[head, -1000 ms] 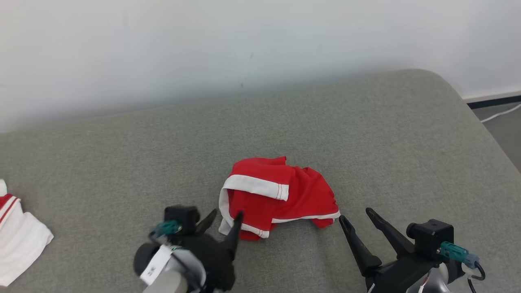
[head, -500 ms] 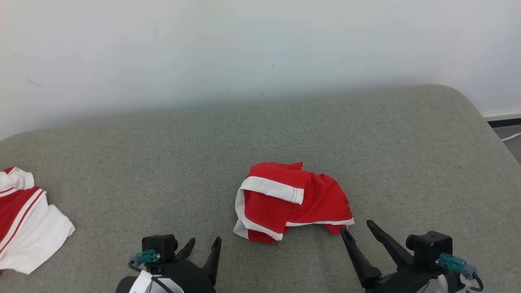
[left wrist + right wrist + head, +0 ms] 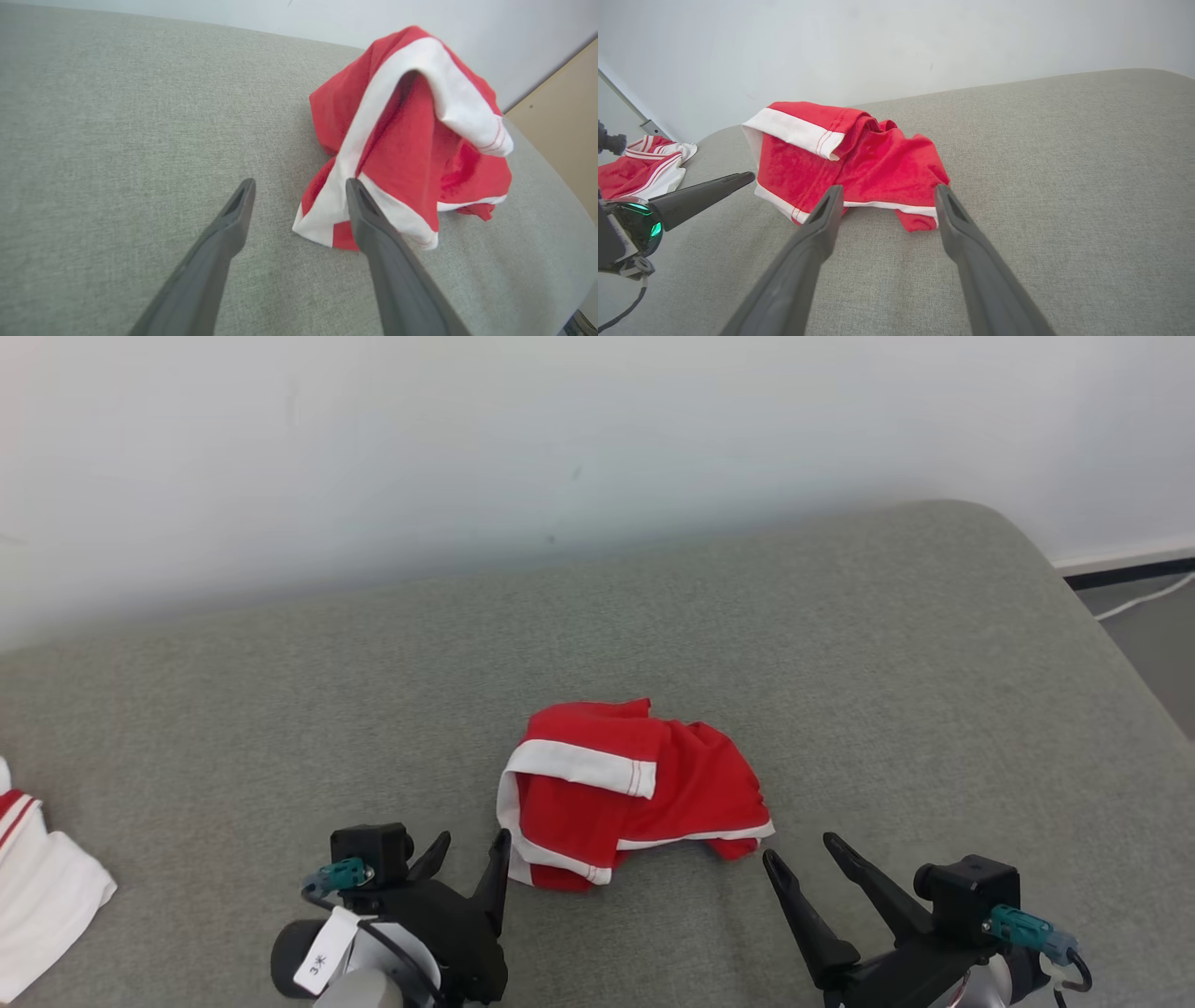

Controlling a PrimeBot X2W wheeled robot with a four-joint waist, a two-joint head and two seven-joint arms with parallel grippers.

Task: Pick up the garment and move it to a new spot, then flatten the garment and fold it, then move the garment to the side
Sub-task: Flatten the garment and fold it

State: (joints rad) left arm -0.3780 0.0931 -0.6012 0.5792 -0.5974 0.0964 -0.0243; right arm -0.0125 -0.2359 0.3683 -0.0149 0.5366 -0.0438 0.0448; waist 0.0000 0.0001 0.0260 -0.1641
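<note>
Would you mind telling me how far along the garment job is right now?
Done: nothing I can confirm; the red garment lies crumpled on the grey cushion, neither flat nor folded. In hand: the left hand and right hand are open at its near corners, gripping nothing. Left: pick it up, reposition it, flatten, fold and set it aside.

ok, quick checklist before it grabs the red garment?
1. Left gripper open, empty: ok.
2. Right gripper open, empty: ok.
3. Red garment crumpled on the grey cushion, nothing on it: ok.
4. Left fingers at its white-trimmed corner; contact: cannot tell.
5. Right gripper aimed at its near hem, just short of it: ok.
6. Other red-and-white garment well apart, far left: ok.
</note>
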